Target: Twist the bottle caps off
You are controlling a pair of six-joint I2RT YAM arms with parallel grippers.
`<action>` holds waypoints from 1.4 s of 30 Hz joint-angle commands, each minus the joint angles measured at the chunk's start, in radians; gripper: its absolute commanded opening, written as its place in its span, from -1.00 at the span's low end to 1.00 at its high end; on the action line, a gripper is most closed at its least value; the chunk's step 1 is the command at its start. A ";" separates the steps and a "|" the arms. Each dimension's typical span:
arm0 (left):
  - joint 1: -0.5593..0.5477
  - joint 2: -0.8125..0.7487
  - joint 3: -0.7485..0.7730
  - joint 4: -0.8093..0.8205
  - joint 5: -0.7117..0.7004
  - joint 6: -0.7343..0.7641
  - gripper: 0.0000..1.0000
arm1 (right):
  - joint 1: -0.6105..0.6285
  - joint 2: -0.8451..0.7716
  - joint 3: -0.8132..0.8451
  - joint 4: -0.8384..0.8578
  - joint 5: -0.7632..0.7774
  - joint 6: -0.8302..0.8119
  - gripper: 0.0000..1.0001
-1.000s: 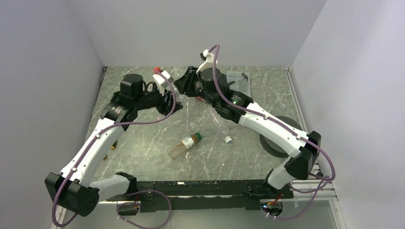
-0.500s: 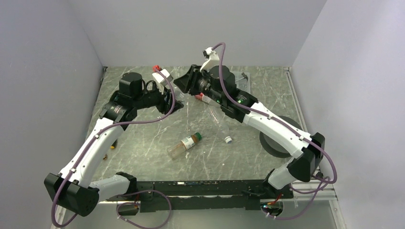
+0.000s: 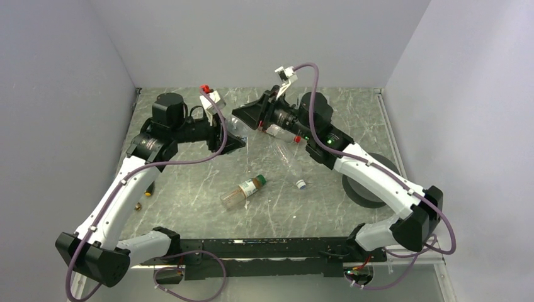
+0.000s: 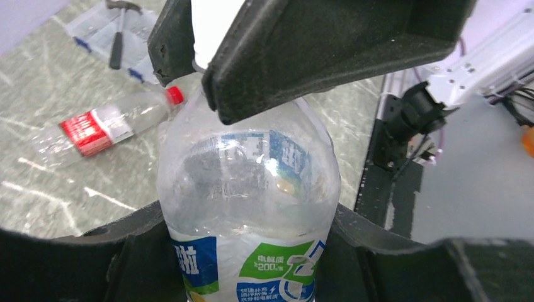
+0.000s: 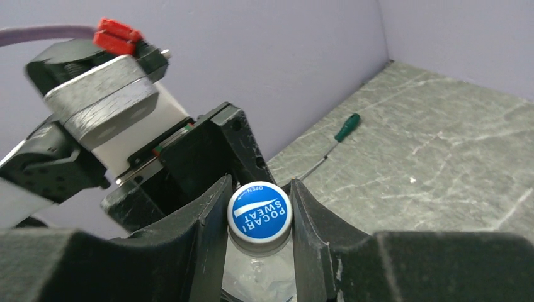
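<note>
Amber bottle: Closest to the arm bases, the amber bottle (image 3: 241,194) lies on its side on the bench (image 3: 189,182), just below the middle of the overhead frame. Its dark green cap (image 3: 260,180) is on and points up and to the right.
Slim clear bottle: Just to the right and apart from it, the slim clear bottle (image 3: 288,161) also lies flat, with its pale cap (image 3: 301,184) at the lower end.
Black disc: A black disc (image 3: 356,189) sits at mid-right, partly under the right arm.
Left gripper: The left gripper (image 3: 232,139) is near the centre of the overhead frame. Its own camera shows its fingers on either side of a bottle's body, clamped on it.
Labelled bottle: The blue-white labelled bottle (image 4: 249,207) fills the middle of the left wrist view, neck toward the top. From overhead it barely shows between the two grippers, and it is held clear of the bench.
Right gripper: The right gripper (image 5: 259,217) is closed on the cap. In the left wrist view its black fingers partly hide that cap.
Blue cap: Only the right wrist camera shows the cap's blue top (image 5: 259,211). It has white lettering and is pinched between the fingers atop the neck.
Red-label bottle: Farther back, the red-label bottle (image 4: 107,126) lies on its side with its red cap (image 4: 174,95) on. The left wrist view shows it whole at mid-left, while overhead the right arm covers most of it.
Far bench: A green-handled screwdriver (image 5: 334,141) shows only in the right wrist view. A clear box (image 4: 88,25) holding a hammer-like tool shows only at the upper left of the left wrist view.
</note>
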 commanded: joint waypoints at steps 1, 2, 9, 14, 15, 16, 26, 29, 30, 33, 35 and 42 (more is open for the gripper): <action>-0.001 -0.014 0.053 0.051 0.167 -0.070 -0.50 | 0.015 -0.072 -0.045 0.198 -0.224 -0.023 -1.00; -0.001 -0.014 0.054 0.054 0.190 -0.077 -0.51 | 0.015 -0.074 -0.048 0.207 -0.244 -0.027 -1.00; -0.001 -0.015 0.066 0.020 0.178 -0.046 -0.57 | 0.011 -0.102 -0.021 0.119 -0.145 -0.057 0.12; -0.001 -0.024 0.063 0.021 0.030 0.034 -0.54 | 0.025 -0.107 0.049 -0.047 0.104 -0.064 0.89; -0.001 -0.023 0.064 0.018 0.005 0.048 -0.54 | 0.033 -0.103 0.065 -0.079 0.156 -0.059 0.91; -0.001 -0.022 0.066 0.017 -0.017 0.056 -0.54 | 0.038 -0.096 0.082 -0.121 0.191 -0.056 0.91; -0.001 -0.030 0.034 0.055 -0.113 0.076 -0.55 | 0.052 -0.032 0.150 -0.197 0.271 0.008 0.45; -0.001 -0.029 0.024 0.063 -0.120 0.074 -0.55 | 0.053 -0.002 0.175 -0.197 0.258 0.016 0.39; -0.002 -0.029 0.023 0.067 -0.121 0.073 -0.55 | 0.053 0.005 0.180 -0.194 0.256 0.018 0.37; -0.002 -0.027 0.021 0.062 -0.119 0.077 -0.55 | 0.053 0.019 0.188 -0.174 0.255 0.027 0.28; -0.001 -0.024 0.020 0.063 -0.114 0.077 -0.55 | 0.054 0.030 0.193 -0.161 0.255 0.036 0.17; -0.003 -0.023 0.008 0.073 -0.097 0.071 -0.55 | 0.054 0.059 0.217 -0.137 0.228 0.044 -0.17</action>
